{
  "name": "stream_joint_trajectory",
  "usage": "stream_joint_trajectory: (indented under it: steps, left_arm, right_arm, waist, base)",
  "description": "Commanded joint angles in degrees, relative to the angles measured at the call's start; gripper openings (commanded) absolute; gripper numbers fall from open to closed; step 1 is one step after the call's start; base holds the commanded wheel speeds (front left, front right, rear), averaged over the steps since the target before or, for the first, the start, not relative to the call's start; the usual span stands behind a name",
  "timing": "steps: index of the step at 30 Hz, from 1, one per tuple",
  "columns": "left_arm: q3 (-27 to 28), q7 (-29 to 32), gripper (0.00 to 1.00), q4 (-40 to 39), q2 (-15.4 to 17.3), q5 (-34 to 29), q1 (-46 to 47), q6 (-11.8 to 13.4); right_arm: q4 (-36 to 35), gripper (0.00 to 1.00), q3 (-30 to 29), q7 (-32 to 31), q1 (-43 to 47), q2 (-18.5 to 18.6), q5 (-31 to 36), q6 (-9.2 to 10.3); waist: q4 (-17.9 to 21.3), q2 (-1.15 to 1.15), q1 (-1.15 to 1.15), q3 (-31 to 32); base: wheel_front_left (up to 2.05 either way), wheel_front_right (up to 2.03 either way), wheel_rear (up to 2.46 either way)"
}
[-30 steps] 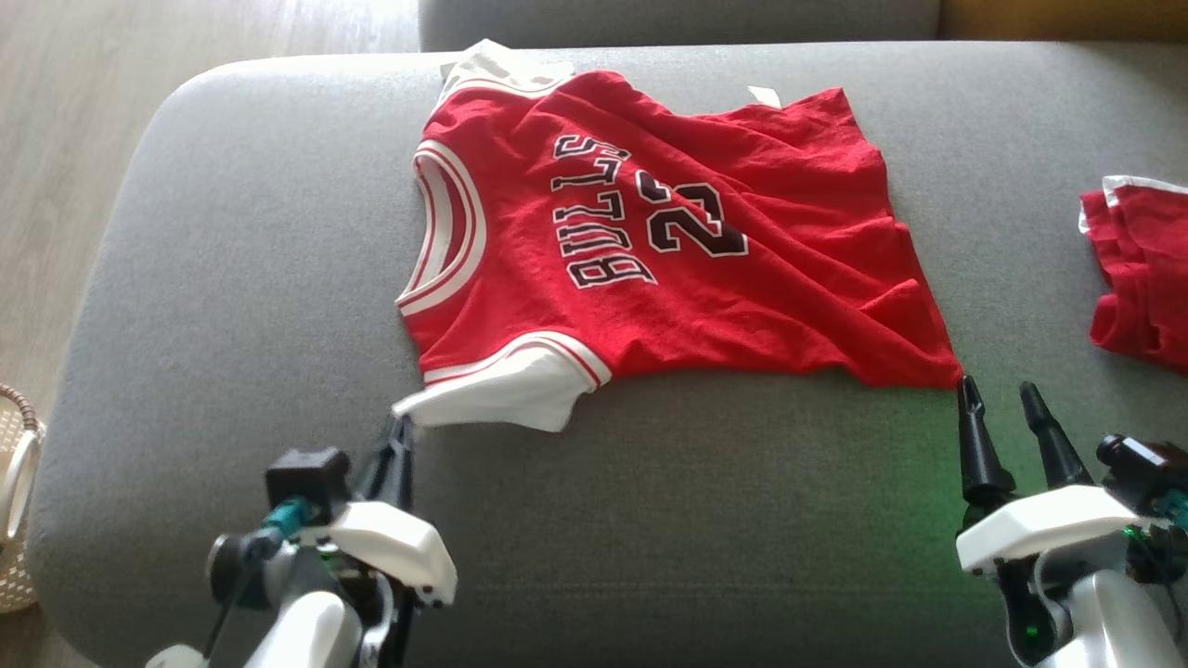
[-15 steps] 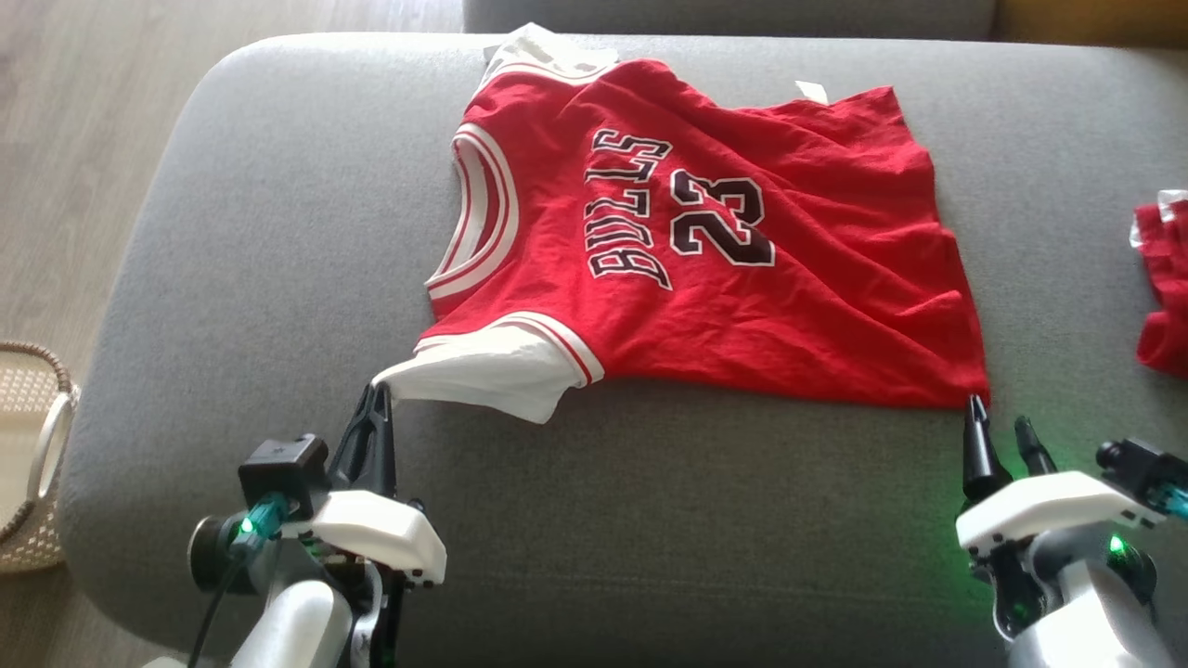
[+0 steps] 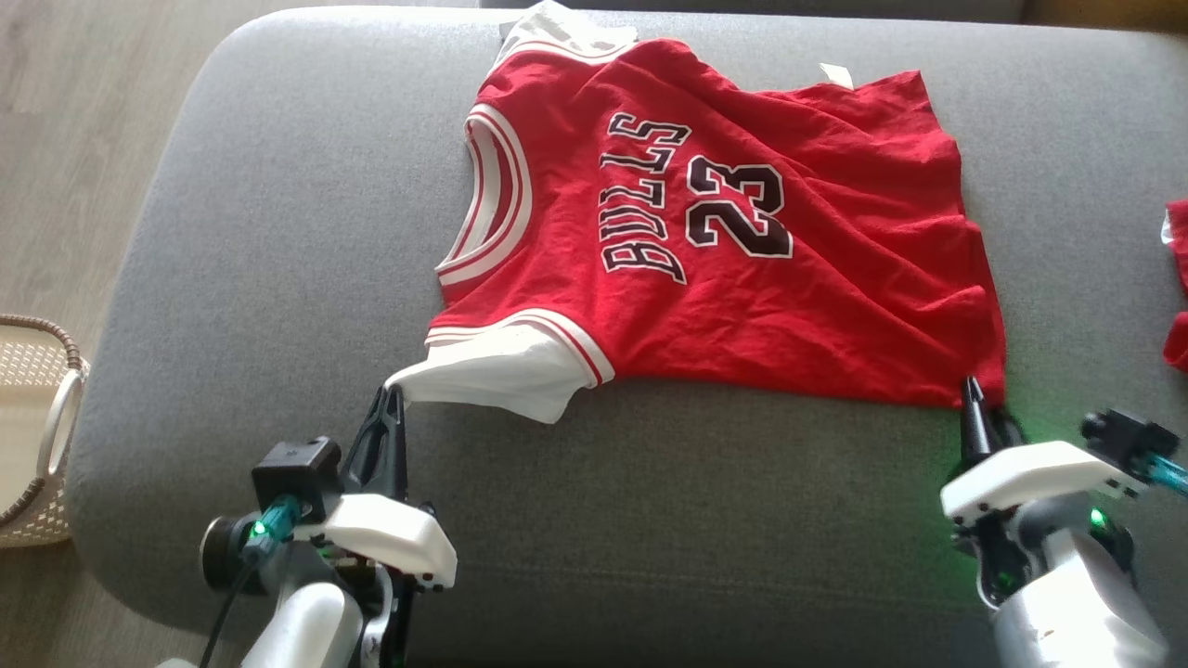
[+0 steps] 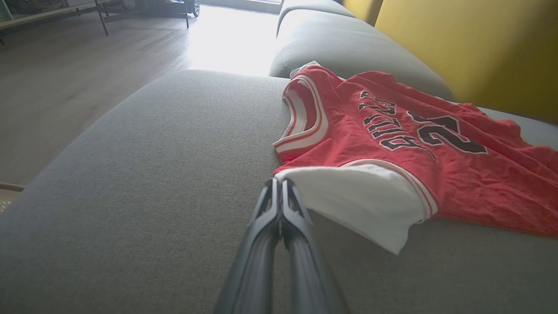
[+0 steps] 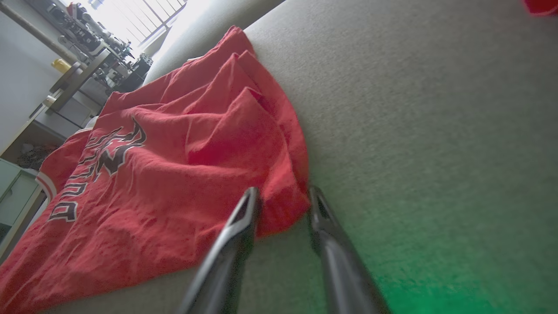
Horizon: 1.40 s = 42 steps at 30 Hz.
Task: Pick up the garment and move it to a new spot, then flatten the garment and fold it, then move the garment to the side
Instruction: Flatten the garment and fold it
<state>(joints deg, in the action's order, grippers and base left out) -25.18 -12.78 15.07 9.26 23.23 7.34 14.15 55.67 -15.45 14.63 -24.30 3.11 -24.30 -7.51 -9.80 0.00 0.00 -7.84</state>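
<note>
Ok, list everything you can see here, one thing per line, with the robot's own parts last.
Grey fabric sofa cushion: one, grey, in front of the robot.
Red basketball jersey with white trim, BULLS 23 print: one, red, spread on the cushion, collar to the left.
Second red garment: one, red, on the cushion, far right.
Woven basket: one, beige, on the floor at left.
Wood floor: one, grey-brown, left of the cushion.
Left tool: one, dark, shut on the jersey's white sleeve.
Right tool: one, dark, jaws apart around the jersey's near hem corner.
</note>
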Motion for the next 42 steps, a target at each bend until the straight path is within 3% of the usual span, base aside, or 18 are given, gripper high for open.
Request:
stream_joint_trajectory:
  steps: [1, 10, 20, 30, 31, 37, 42]
  left_arm:
    - [2.0, -0.7, 0.00, -1.4, 0.6, -0.4, 2.6, 0.3]
    - [2.8, -1.5, 0.00, -2.4, 1.3, -0.2, 2.1, 0.1]
    - [6.5, -2.2, 0.00, -11.8, 3.0, -2.2, 3.6, -0.1]
    - [12.7, -2.2, 0.00, -24.5, 1.9, -3.6, 8.2, 0.2]
    - [15.1, -2.2, 0.00, -28.9, 0.7, -3.3, 9.7, 0.2]
    - [16.4, -2.2, 0.00, -33.8, -0.5, -1.4, 10.8, -0.4]
    - [16.4, -0.2, 0.00, -34.1, 0.3, -0.4, 13.2, -1.4]
  right_arm:
    - [-0.8, 0.00, 2.1, 0.3, -1.8, -0.2, 0.0, 0.02]
    - [-6.0, 0.00, 2.5, 0.4, 0.1, -0.2, 2.3, 0.02]
    - [-22.6, 0.00, 5.7, -0.5, 3.0, -0.2, 8.6, 0.02]
    - [-45.9, 0.00, 5.3, -10.3, 4.6, -0.2, 8.2, 0.02]
    - [-54.6, 0.00, 5.0, -14.0, 5.1, -0.2, 6.6, 0.02]
    - [-64.4, 0.00, 4.4, -19.3, 6.4, -0.2, 4.2, 0.02]
    - [-67.0, 0.00, 3.0, -22.3, 6.3, -0.2, 0.8, 0.02]
  waist:
    - [0.0, 0.00, 0.00, 0.1]
    - [0.9, 0.00, 0.00, 2.5]
    - [3.8, 0.00, 0.00, 7.0]
    - [6.8, 0.00, 0.00, 9.8]
    - [7.6, 0.00, 0.00, 10.4]
    - [8.4, 0.00, 0.00, 11.1]
    - [8.4, 0.00, 0.00, 10.9]
  base:
    - [0.00, 0.00, 0.00]
    - [0.00, 0.00, 0.00]
    - [0.00, 0.00, 0.00]
    - [0.00, 0.00, 0.00]
    - [0.00, 0.00, 0.00]
    - [0.00, 0.00, 0.00]
    - [0.00, 0.00, 0.00]
